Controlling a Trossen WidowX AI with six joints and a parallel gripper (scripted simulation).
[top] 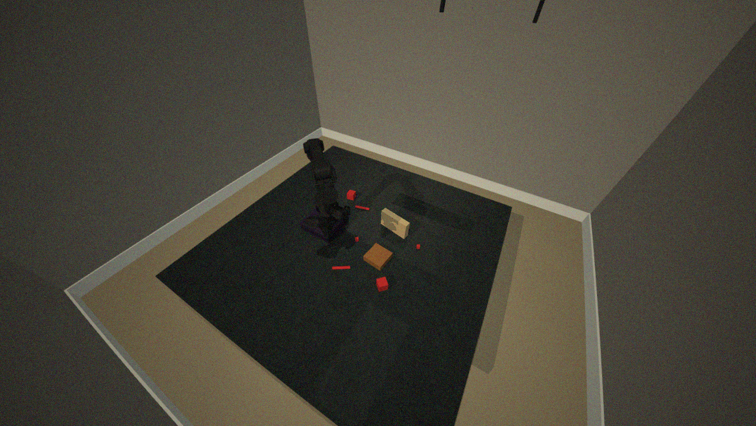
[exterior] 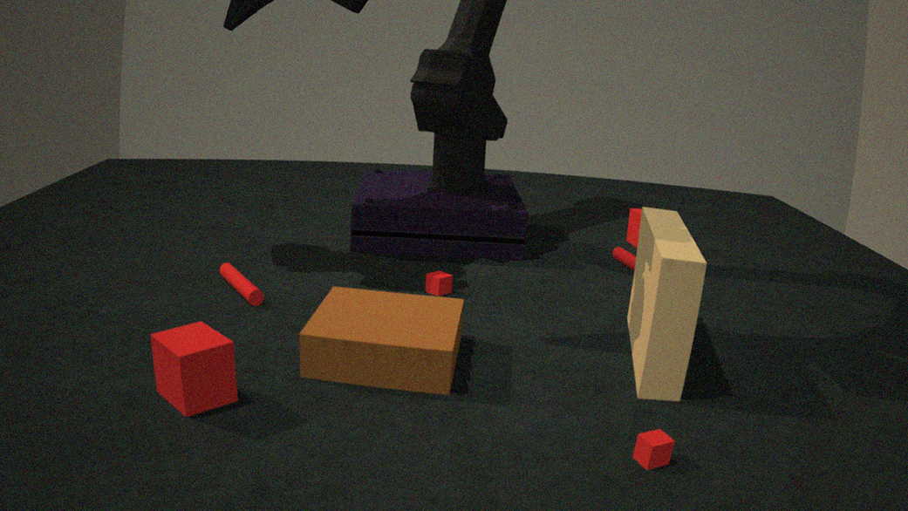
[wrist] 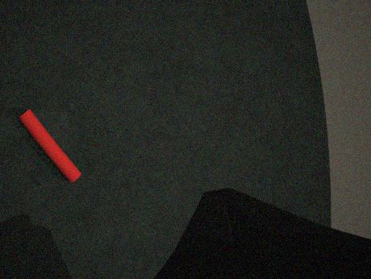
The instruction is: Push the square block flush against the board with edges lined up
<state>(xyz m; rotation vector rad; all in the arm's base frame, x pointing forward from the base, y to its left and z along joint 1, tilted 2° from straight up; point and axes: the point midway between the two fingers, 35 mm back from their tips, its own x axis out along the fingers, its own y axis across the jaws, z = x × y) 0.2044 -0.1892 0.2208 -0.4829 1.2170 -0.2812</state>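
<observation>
A dark, matt tabletop (top: 296, 296) (exterior: 129, 506) (wrist: 161, 93) bears the black jointed arm (top: 323, 172) (exterior: 467, 17) on its purple, box-shaped base (top: 312, 224) (exterior: 370, 220). The black two-fingered gripper (top: 341, 213) (exterior: 229, 24) (wrist: 218, 203) is held raised above the tabletop, its fingers closed together, with nothing gripped. The pale tan, rectangular board (top: 394, 223) (exterior: 669, 321) is stood on a narrow side, well apart from the gripper; a shadow is cast on its broad face. The orange-brown, square, flat block (top: 378, 255) (exterior: 381, 321) is seen below the gripper's level and farther out from the base, untouched by it. The block is laid flat, its top plain and evenly coloured, its near side more deeply shaded; its material cannot be told. Block and board are separated by a gap. A larger red cube (top: 381, 283) (exterior: 194, 367) is placed near the block, and another red cube (top: 351, 194) (exterior: 634, 227) is partly hidden behind the board in the exterior view. Two red rods (top: 340, 267) (exterior: 241, 283) (wrist: 50, 146) are laid down on opposite sides, and two small red cubes (top: 356, 239) (exterior: 438, 282) are set apart, one between base and block, one near the board.
</observation>
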